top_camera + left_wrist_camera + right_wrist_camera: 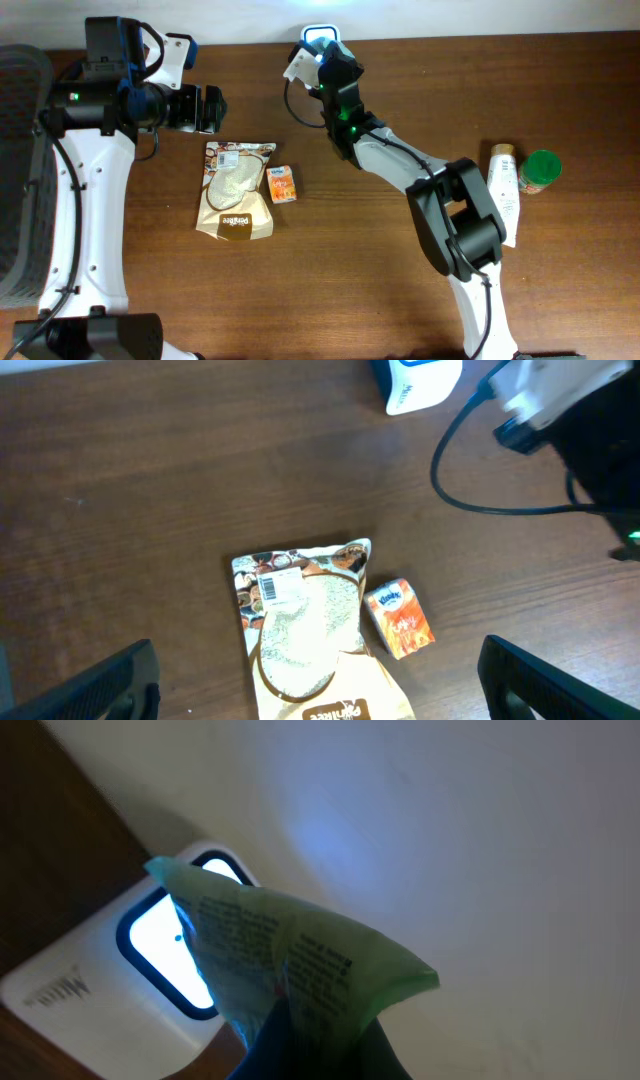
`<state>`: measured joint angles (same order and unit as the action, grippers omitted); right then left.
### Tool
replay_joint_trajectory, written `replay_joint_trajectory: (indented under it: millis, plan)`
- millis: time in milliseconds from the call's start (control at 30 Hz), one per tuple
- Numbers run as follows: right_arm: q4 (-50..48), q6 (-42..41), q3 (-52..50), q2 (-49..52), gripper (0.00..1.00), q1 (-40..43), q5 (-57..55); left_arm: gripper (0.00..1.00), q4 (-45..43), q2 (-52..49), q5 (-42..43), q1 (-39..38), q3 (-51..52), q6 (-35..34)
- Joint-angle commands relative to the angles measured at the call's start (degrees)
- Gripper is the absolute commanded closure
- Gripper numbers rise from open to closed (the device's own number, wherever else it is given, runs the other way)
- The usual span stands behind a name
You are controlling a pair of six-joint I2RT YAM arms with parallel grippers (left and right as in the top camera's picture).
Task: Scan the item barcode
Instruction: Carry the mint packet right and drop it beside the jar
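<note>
A brown bag (236, 190) is lying flat on the wooden table (330, 290), with a white barcode label facing up at the end nearer the wall. A small orange tissue pack (283, 184) is lying just beside the bag on its right, turned at a slight angle to it. Far to the right of the bag, a white tube (503, 185) with a tan cap is lying on the table, and a jar with a green lid (541, 170) is sitting just beyond the tube. Well to the left of the bag, a grey mesh thing (18, 170) is showing at the table's edge.
</note>
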<state>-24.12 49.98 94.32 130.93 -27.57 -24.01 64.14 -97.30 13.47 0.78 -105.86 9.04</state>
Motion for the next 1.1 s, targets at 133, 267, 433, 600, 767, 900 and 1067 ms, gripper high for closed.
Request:
replay_joint_trajectory:
  millis: [133, 267, 433, 600, 767, 900, 1067]
  plan:
    - [17.7, -27.6, 1.0, -19.9, 0.96, -0.5, 7.4, 0.01, 0.0, -0.2, 0.2, 0.2, -0.2, 0.9]
    - [34.7, -43.8, 1.0, -29.3, 0.96, 0.7, 16.2, 0.01, 0.0, -0.2, 0.2, 0.2, -0.2, 0.9]
    - [54.1, -54.6, 1.0, -37.2, 0.96, 3.3, 22.2, 0.01, 0.0, -0.2, 0.2, 0.2, -0.2, 0.9]
    - [72.8, -61.5, 0.9, -39.4, 0.96, 9.0, 26.3, 0.01, 0.0, -0.2, 0.2, 0.2, -0.2, 0.9]
    - [82.7, -65.3, -2.6, -37.8, 0.96, 16.2, 26.4, 0.01, 0.0, -0.2, 0.2, 0.2, -0.2, 0.9]
    - [80.8, -68.2, -10.1, -37.6, 0.96, 23.8, 26.4, 0.01, 0.0, -0.2, 0.2, 0.2, -0.2, 0.9]
    - [74.7, -70.1, -18.7, -37.6, 0.96, 33.1, 26.4, 0.01, 0.0, -0.2, 0.2, 0.2, -0.2, 0.9]
